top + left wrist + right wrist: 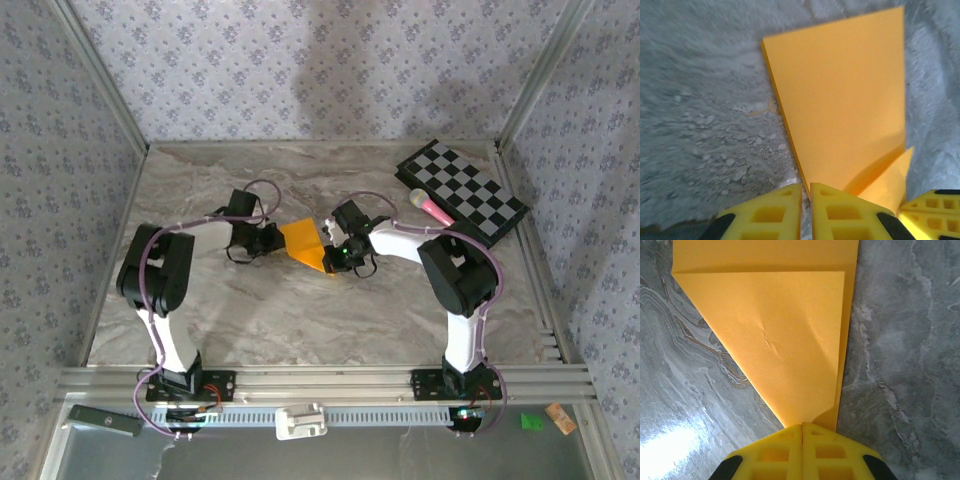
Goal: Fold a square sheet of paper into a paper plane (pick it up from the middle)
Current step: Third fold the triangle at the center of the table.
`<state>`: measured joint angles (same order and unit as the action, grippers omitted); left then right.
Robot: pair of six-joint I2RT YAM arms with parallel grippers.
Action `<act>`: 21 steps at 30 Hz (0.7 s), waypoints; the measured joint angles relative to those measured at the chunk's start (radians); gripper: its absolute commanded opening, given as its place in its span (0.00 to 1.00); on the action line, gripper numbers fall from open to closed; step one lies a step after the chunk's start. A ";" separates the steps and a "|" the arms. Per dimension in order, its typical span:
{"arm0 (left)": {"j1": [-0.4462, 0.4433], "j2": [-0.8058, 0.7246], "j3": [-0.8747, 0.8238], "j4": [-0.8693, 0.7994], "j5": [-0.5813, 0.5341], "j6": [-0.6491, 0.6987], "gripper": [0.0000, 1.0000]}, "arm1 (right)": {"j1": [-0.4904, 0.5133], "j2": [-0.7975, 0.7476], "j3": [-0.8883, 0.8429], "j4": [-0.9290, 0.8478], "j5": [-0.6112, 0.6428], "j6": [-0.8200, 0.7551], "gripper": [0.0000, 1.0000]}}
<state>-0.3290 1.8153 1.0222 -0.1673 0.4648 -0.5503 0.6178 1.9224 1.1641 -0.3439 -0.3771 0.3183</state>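
Note:
The orange-yellow sheet of paper lies mid-table, folded to a pointed shape. In the right wrist view a triangular flap of the paper lies over the layer beneath, with a small crease in the middle. My right gripper is shut on the paper's pointed end. My left gripper is at the paper's opposite side. Its jaws stand a narrow slit apart, table showing through, and the edge of the paper runs to the slit's top. The right gripper's fingertips show beside a raised paper corner.
A black-and-white checkered board lies at the back right with a pink-handled toy microphone beside its front-left edge. The marble table is walled on three sides, with a metal rail along its near edge.

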 measured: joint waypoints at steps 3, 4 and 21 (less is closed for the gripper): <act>-0.019 -0.064 0.000 0.008 -0.013 -0.029 0.15 | 0.000 0.000 0.002 -0.001 0.000 0.007 0.00; -0.035 -0.086 0.000 0.015 -0.018 -0.042 0.15 | 0.000 0.001 0.002 -0.001 0.000 0.008 0.00; -0.195 0.068 -0.010 0.122 -0.011 -0.207 0.08 | 0.000 0.004 0.006 -0.007 -0.002 0.015 0.00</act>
<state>-0.5236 1.8832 1.0122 -0.0452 0.4538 -0.7570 0.6178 1.9263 1.1706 -0.3508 -0.3786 0.3336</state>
